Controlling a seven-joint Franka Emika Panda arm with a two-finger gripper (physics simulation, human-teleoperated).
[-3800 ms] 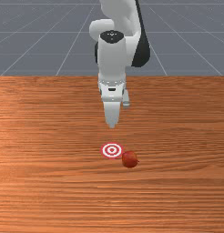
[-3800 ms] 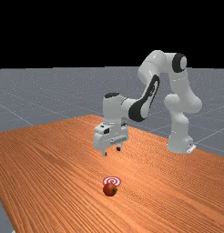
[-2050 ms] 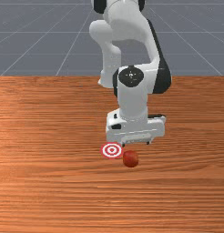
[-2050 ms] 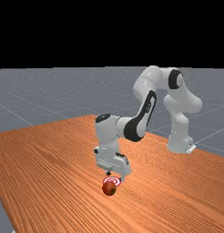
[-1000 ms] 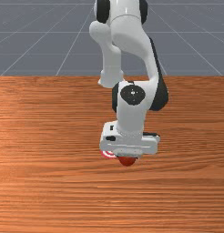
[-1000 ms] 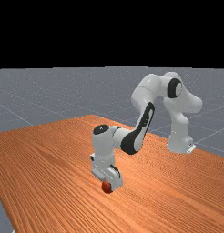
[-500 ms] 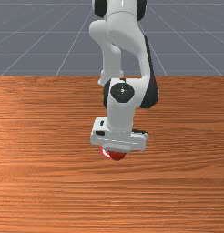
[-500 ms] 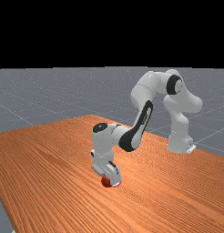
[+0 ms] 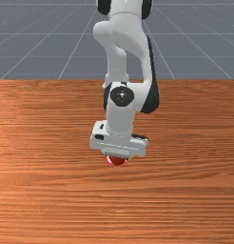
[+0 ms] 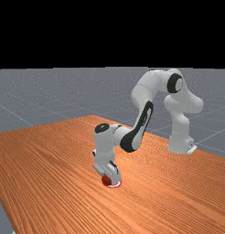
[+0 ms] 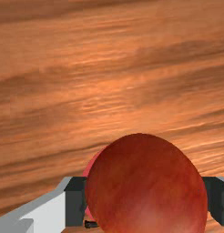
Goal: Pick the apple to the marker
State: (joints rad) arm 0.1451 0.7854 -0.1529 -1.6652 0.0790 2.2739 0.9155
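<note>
Front view: one table (image 9: 52,190), orange-brown wood, crossed by grain lines. One arm (image 9: 132,28), white and grey, extended over it. One gripper (image 9: 118,144), held low over the marker (image 9: 109,162); in the wrist view it is seen clamped on the apple (image 11: 145,186), one finger (image 11: 75,202) pressed to each side. One marker, round, red-rimmed, mostly covered. One apple, red, located over the marker; whether the marker is touched by it cannot be told.
</note>
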